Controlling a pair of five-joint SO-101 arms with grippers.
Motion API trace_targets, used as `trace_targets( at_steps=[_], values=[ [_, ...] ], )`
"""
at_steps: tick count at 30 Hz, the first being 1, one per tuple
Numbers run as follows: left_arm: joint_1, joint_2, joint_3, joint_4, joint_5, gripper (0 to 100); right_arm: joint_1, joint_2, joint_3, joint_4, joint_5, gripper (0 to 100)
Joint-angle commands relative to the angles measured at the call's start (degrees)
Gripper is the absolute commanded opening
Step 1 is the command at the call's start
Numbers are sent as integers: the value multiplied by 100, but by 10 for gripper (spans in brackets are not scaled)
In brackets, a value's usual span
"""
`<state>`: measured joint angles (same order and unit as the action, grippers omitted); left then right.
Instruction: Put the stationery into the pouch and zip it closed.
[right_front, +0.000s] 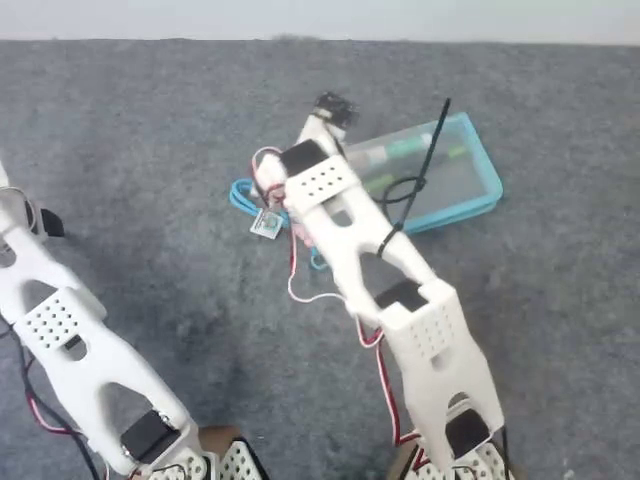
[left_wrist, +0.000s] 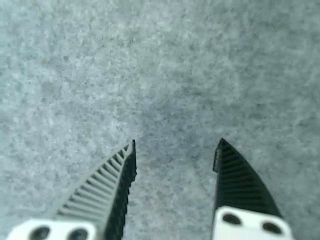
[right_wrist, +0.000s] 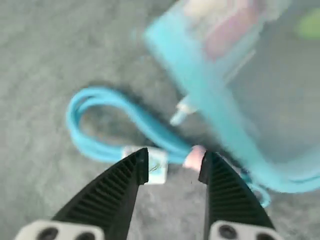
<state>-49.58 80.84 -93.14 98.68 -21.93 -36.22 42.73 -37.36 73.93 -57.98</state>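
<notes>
Right now the pouch (right_front: 455, 185), see-through w/ turquoise trim, lies flat on the grey table (right_front: 150, 120), a bit far and right of centre. Stationery (right_front: 395, 152) shows inside it as green and pale sticks; the R wrist view also shows a pinkish blur through the wall (right_wrist: 230, 35). Can't tell if the zip is done up or not.

A blue strap loop (right_front: 240, 195) trails off the pouch's left end, w/ a small white tag (right_front: 266, 224) on it.

The R arm (right_front: 350, 230) stretches from the near edge up over that left end. The R gripper (right_wrist: 175, 157) hangs just above the strap (right_wrist: 150, 125), jaws moderately apart and gripping nothing. The tag (right_wrist: 157, 165) and a small pink bit (right_wrist: 194, 156) sit btwn the tips. A whitish pull (right_wrist: 182, 111) lies near the pouch edge (right_wrist: 200, 85), just beyond.

The L arm (right_front: 70, 340) is at the near left, well apart from the pouch. The L gripper (left_wrist: 176, 150) has its jaws wide apart w/ nothing btwn them, over bare grey surface.
</notes>
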Motion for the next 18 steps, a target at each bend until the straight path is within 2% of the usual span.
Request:
trace_targets(
  at_steps=[1, 8, 18],
  values=[
    [-26, -158, -295, 167, 62, 242, 163, -31, -343, 92, -369, 177],
    [-26, -132, -295, 167, 62, 242, -22, -145, -352, 356, -730, 177],
    [-26, -132, -295, 158, 62, 242, -312, -154, -404, 163, -730, 177]
  ],
)
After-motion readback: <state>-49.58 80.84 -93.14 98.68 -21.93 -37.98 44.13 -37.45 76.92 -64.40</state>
